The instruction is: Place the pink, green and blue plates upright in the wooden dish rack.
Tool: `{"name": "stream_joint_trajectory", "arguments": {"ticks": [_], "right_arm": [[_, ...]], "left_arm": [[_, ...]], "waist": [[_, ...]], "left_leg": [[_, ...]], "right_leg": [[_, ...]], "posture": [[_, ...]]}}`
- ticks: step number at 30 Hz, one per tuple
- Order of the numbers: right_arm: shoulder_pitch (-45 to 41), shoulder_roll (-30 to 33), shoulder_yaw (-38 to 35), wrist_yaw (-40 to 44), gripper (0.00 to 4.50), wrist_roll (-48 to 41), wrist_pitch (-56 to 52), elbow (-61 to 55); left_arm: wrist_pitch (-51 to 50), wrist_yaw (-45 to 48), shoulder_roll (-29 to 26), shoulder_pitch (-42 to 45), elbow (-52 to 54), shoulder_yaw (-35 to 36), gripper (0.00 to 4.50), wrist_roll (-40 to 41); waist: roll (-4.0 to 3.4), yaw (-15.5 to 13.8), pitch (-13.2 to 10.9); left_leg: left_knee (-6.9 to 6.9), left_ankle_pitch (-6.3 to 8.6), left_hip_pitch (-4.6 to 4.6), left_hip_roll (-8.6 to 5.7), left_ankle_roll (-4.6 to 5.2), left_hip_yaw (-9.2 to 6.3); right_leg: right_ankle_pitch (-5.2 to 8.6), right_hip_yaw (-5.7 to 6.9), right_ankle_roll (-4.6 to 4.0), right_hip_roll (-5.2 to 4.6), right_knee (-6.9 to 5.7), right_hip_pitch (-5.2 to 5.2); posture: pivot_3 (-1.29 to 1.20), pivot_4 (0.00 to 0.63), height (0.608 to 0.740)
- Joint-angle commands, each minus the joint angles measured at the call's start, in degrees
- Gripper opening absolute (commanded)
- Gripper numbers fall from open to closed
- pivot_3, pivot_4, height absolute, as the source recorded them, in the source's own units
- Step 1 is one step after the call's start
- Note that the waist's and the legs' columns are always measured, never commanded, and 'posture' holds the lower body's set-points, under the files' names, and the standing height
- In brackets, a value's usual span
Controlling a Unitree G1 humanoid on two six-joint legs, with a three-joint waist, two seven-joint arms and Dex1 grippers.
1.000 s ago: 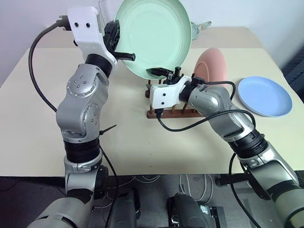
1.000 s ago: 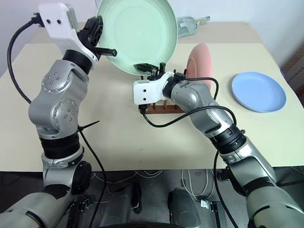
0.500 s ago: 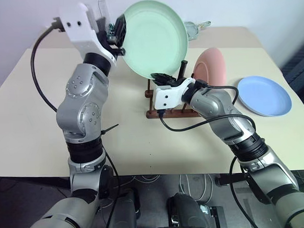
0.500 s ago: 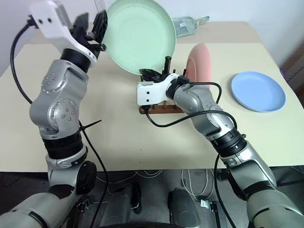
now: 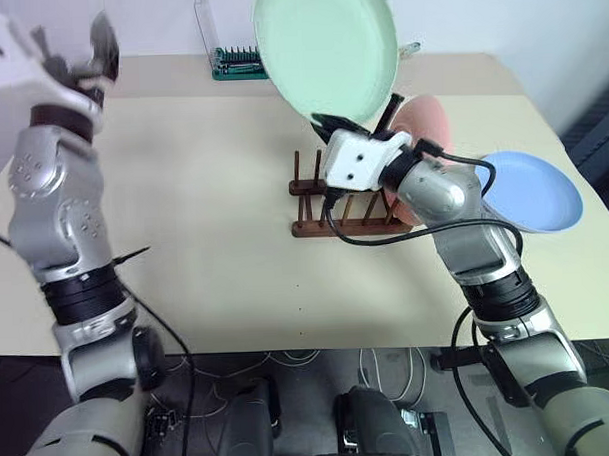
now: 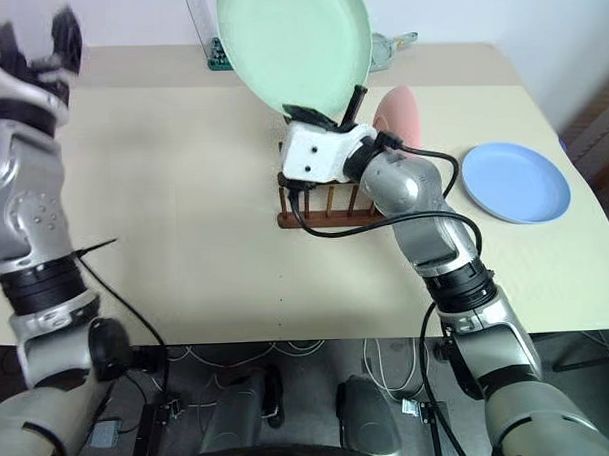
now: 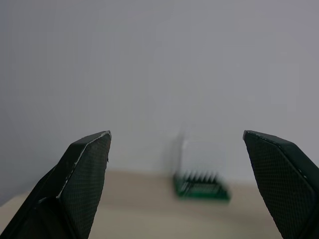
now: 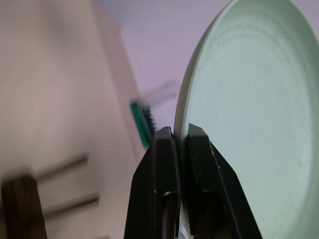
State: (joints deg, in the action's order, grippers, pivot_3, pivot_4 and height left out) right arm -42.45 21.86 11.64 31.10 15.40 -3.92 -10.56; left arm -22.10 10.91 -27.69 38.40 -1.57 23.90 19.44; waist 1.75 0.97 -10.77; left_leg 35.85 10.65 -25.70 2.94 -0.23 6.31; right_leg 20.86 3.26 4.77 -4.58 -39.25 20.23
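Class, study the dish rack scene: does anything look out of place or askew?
Nothing damaged or spilled. The round green plate is held aloft by its rim in the right gripper, above the dark wooden peg rack; the blue plate lies flat on the table.

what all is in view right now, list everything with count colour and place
green plate: 1, pale green, held up on edge above the rack by its rim
pink plate: 1, pink, upright at the rack's far right end
blue plate: 1, light blue, flat on the table right of the rack
wooden dish rack: 1, dark reddish-brown, mid-table
tool bit rack: 1, green, far table edge
table: 1, cream
left claw: 1, black, open, raised at far left
right claw: 1, black, shut on green plate's rim
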Motion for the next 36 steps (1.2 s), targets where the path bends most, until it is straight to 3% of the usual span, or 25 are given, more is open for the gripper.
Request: {"name": "stream_joint_trajectory", "arguments": {"ticks": [1,6,15,36], "right_arm": [[1.03,-3.28,-4.06,3.37,0.00,-12.12,-6.88,-8.06],[5.98,-8.59,-10.70,4.19,0.00,-34.01,-24.99,-19.05],[10.63,-7.66,-20.38,-1.02,0.00,-51.14,-38.09,-22.57],[13.48,-5.82,-27.75,-7.27,0.00,-66.07,-41.34,-12.79]], "left_arm": [[0.62,8.97,-2.59,-5.13,2.43,-3.81,4.36,1.14],[0.30,22.56,-2.62,-16.77,12.52,-11.32,4.36,6.05],[1.16,34.55,-4.20,-22.93,16.32,-19.19,4.36,7.59],[0.36,35.48,-1.83,-21.56,16.39,-20.25,4.36,8.47]], "waist": [[0.04,-0.28,0.01],[0.04,-0.38,0.02],[-0.06,0.19,0.03],[-0.06,0.02,0.03]], "left_leg": [[0.02,0.01,-0.02,0.00,0.01,-0.01],[0.06,0.06,-0.21,-0.05,0.09,-0.08],[-0.17,0.06,-0.02,-0.01,0.07,-0.10],[-0.18,0.06,-0.04,-0.02,0.10,-0.09]], "right_leg": [[0.00,0.01,0.00,0.00,0.00,-0.02],[0.00,0.01,0.00,-0.14,0.04,0.00],[-0.03,-0.02,-0.08,-0.10,-0.01,0.05],[-0.03,-0.03,-0.07,-0.11,0.00,0.07]], "posture": [[0.00,0.150,0.732],[0.00,0.150,0.732],[0.00,0.150,0.732],[0.00,0.150,0.732]]}}
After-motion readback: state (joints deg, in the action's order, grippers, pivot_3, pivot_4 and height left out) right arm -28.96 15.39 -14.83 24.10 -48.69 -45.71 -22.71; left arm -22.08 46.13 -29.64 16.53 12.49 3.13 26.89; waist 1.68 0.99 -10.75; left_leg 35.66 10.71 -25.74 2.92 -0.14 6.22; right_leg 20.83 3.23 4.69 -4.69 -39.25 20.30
